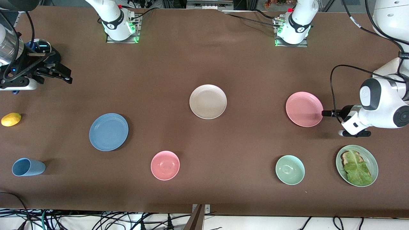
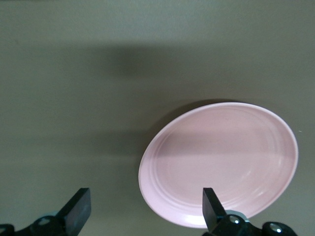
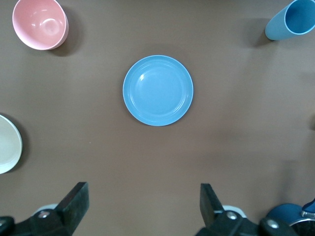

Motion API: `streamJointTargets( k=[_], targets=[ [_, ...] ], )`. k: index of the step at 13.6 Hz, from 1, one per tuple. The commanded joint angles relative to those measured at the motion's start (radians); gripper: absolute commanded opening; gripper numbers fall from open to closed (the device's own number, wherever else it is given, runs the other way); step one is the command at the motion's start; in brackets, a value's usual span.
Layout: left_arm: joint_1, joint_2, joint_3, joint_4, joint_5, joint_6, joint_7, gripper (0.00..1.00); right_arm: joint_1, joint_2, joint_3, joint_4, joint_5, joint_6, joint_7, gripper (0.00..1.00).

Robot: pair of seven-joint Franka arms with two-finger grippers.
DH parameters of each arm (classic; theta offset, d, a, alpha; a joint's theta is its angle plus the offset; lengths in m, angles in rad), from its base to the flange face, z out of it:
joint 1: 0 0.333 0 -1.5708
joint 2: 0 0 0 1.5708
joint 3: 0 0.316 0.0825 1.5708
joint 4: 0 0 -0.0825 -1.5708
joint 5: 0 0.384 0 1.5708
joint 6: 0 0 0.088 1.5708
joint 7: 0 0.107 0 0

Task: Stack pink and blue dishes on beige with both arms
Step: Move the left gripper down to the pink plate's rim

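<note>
While nothing is yet stacked, items on the brown surface (image 1: 204,64): beige plate (image 1: 208,101), centre; pink plate (image 1: 304,109), toward the left arm's end; blue plate (image 1: 108,131), toward the right arm's end, nearer the front camera. Left end effector (image 1: 326,113): fingers spread, still well above the pink plate's rim, gripping nothing. Right end effector (image 1: 65,75): fingers apart, empty, high over its own end. Handling advice: straddle the pink rim squarely, close, lift level. Legible writing or brands: none seen.
</note>
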Motion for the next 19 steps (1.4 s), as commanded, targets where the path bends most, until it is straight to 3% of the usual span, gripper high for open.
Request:
streamJointTargets(
  k=[1, 3, 7, 10, 17, 19],
  targets=[
    [0.007, -0.082, -0.004, -0.173, -0.015, 0.141, -0.005, 1.0, -0.01, -0.001, 0.005, 0.009, 0.016, -0.006, 0.001, 1.0],
    [0.015, -0.077, -0.004, -0.235, -0.015, 0.227, 0.005, 1.0, -0.01, -0.001, 0.005, 0.009, 0.016, -0.005, 0.001, 1.0],
    [0.045, -0.03, -0.006, -0.209, -0.026, 0.235, 0.018, 1.0, -0.01, -0.001, 0.005, 0.009, 0.016, -0.005, 0.001, 1.0],
    [0.045, -0.023, -0.006, -0.207, -0.028, 0.236, 0.018, 0.85, -0.012, -0.001, 0.004, 0.009, 0.016, -0.005, -0.002, 1.0],
    [0.044, 0.019, -0.009, -0.184, -0.029, 0.247, 0.02, 0.79, -0.012, -0.001, 0.008, 0.009, 0.016, -0.001, 0.001, 1.0],
    [0.038, 0.024, -0.009, -0.177, -0.029, 0.25, 0.018, 0.66, -0.01, -0.001, 0.01, 0.009, 0.018, -0.001, 0.001, 1.0]
  ],
)
